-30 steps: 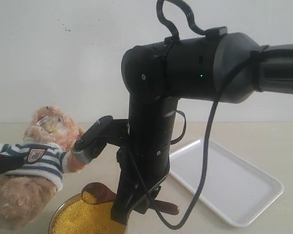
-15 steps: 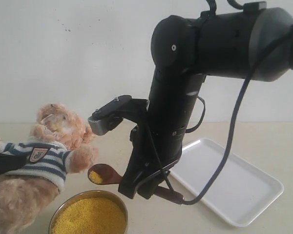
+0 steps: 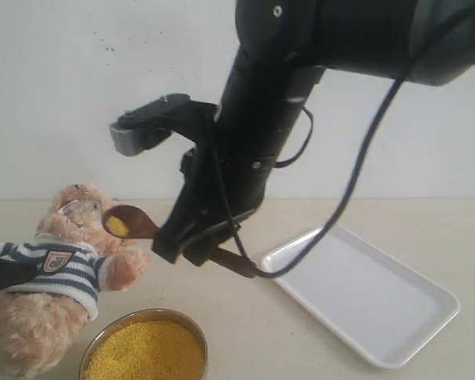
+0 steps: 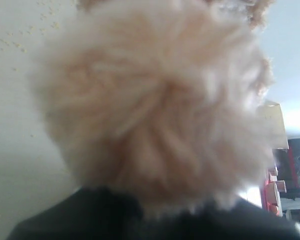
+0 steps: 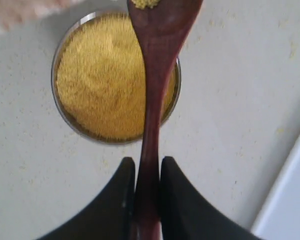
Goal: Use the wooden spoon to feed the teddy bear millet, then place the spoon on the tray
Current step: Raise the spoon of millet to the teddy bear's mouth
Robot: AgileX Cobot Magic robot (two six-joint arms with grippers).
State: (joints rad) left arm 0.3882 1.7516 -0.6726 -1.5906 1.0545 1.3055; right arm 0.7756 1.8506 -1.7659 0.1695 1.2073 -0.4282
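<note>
Feeding the teddy bear (image 3: 59, 265) now. Holding the wooden spoon (image 3: 134, 223) tight between the right fingers (image 5: 124, 197), with millet (image 3: 117, 227) on it, just beside the bear's mouth. Cannot tell about the left fingers. Next, tip gently, then carry to the tray (image 3: 364, 297).

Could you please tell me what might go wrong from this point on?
1. The small dark reddish-brown wooden spoon carries a little heap of fine yellow millet right by the face of the fluffy tan, striped-shirted teddy bear; a tilt or nudge could spill grains into its fur.
2. The right gripper pinches only the thin handle, so the spoon might swivel.
</note>
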